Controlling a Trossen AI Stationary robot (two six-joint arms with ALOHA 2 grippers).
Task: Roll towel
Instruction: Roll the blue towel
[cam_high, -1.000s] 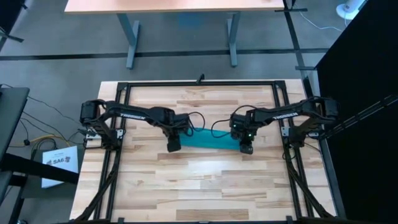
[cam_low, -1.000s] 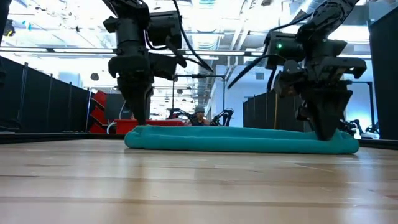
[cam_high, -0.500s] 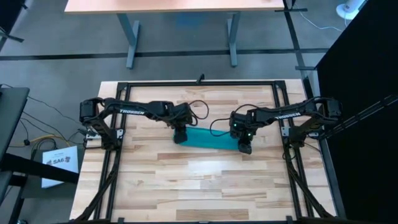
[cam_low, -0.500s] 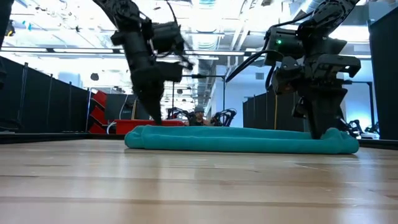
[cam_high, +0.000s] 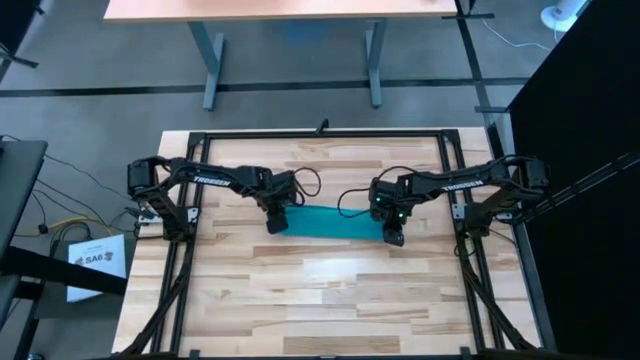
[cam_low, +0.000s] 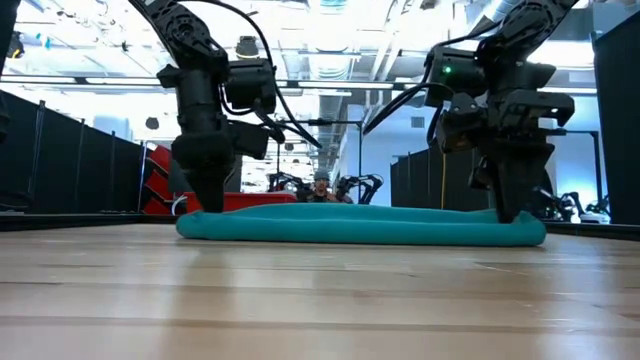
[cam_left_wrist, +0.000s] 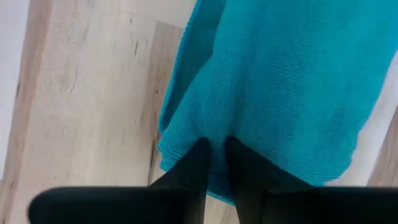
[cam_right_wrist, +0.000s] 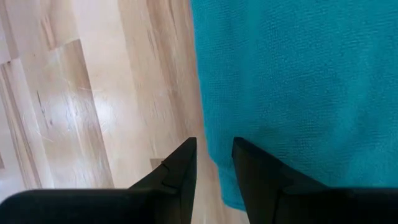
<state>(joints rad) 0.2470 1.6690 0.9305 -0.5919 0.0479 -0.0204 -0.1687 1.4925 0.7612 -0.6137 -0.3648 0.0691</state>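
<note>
The teal towel lies as a long low roll on the wooden table, and it also shows in the low view. My left gripper stands at its left end, pointing down, fingers nearly together on the cloth. My right gripper stands at its right end, pointing down, fingers close together over the towel's edge. The grey tag does not show. My left gripper pinches a little cloth between its two fingertips at the towel's left end, close to the edge. It comes from above, pointing down. The towel lies on the table. My right gripper has the towel's edge at its right end between its two fingers, one finger on the cloth, the other over bare wood. It comes from above, pointing down. The towel lies on the table.
A black metal frame runs around the table's far and side edges. Bare wood lies between the towel and the near edge. In the low view the room with dark partitions shows behind the table.
My left gripper has swung toward the far side and right over the towel, then come back toward the table's left edge and down at the towel's left end. The towel's roll has shifted a little toward the left edge. My right gripper has kept its place.
</note>
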